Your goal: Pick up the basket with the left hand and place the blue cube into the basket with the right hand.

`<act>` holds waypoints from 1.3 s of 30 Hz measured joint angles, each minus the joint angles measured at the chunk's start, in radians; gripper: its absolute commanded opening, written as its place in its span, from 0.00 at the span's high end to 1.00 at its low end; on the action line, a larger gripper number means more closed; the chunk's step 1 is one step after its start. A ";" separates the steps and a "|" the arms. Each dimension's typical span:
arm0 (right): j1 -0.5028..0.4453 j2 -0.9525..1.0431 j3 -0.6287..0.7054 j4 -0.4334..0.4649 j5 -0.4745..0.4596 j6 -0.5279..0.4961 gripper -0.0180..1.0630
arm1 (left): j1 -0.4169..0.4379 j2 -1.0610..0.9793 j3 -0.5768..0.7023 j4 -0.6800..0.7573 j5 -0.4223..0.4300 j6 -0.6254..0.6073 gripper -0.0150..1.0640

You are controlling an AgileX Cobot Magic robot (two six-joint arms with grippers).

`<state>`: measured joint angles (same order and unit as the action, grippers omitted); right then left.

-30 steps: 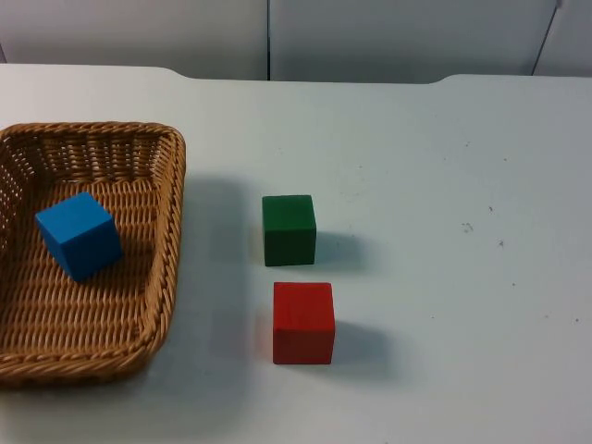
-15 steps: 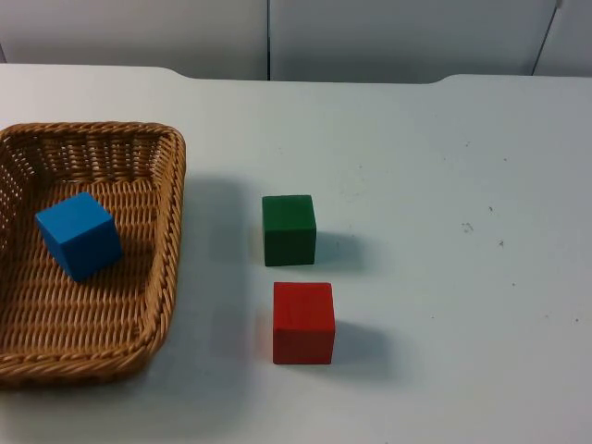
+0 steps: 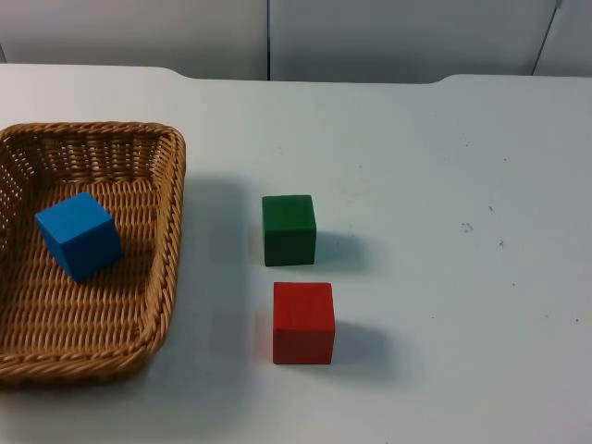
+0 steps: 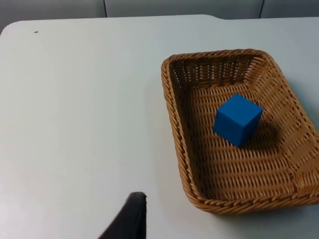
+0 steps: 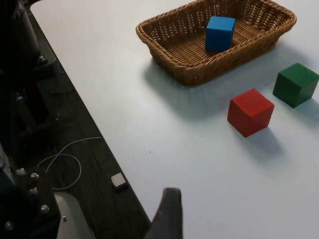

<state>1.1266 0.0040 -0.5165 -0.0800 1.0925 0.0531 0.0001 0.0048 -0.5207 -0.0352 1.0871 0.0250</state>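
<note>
White table [image 3: 444, 166], green cube [image 3: 289, 229], red cube [image 3: 303, 322]

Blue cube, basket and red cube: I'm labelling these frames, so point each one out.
blue cube [image 3: 79, 234], top view, its front face.
basket [image 3: 173, 242], top view, its right rim.
red cube [image 3: 303, 323], top view, its middle.
</note>
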 measured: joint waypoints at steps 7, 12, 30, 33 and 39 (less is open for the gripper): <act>0.000 0.000 0.000 0.000 0.000 0.000 0.12 | 0.000 0.000 0.000 0.003 0.000 0.000 0.01; 0.000 0.000 0.000 0.000 0.000 0.000 0.05 | 0.000 0.000 0.000 0.008 0.000 0.000 0.01; 0.000 0.000 0.000 0.002 -0.002 -0.004 0.05 | 0.000 0.000 0.000 0.011 0.000 0.000 0.01; 0.000 0.000 0.000 0.002 -0.002 -0.004 0.05 | 0.000 0.000 0.000 0.011 0.000 0.000 0.01; 0.000 0.000 0.000 0.002 -0.002 -0.004 0.05 | 0.000 0.000 0.000 0.011 0.000 0.000 0.01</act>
<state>1.1266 0.0040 -0.5165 -0.0777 1.0907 0.0489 0.0001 0.0048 -0.5207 -0.0239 1.0871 0.0250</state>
